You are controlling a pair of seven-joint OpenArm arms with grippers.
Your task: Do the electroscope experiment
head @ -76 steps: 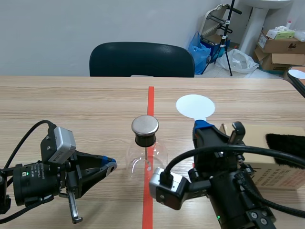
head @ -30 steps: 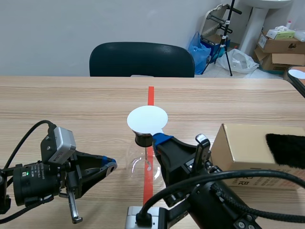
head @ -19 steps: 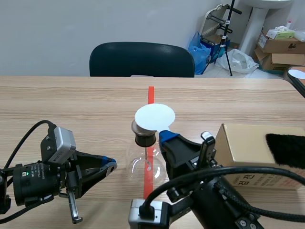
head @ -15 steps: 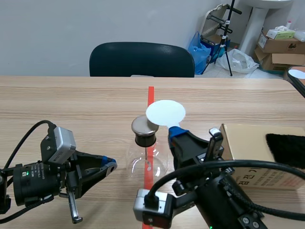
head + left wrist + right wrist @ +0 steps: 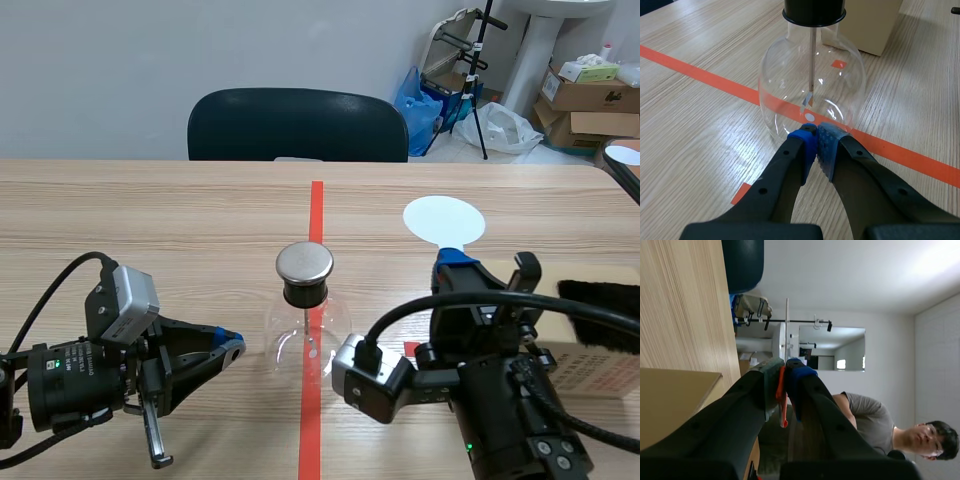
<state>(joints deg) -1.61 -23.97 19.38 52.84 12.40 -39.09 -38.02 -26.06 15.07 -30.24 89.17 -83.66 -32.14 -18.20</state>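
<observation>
My right jaws clamp the white disc's [image 5: 444, 220] handle, holding it well right of the flask [image 5: 306, 325], with a box [image 5: 600, 370] beside my arm. My left jaws, closed on nothing, sit just beside the flask's glass.

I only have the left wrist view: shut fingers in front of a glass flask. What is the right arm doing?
Observer: The right gripper is shut on the stem of a white disc, holding it up on the robot's right of the flask, not touching it.
Operator: My view cuts off at the black stopper. What tops it?
Observer: A round metal cap sits on the stopper.
Operator: And the box I glimpse behind the flask?
Observer: That cardboard box lies by the right arm, with a black furry pad on top.
</observation>
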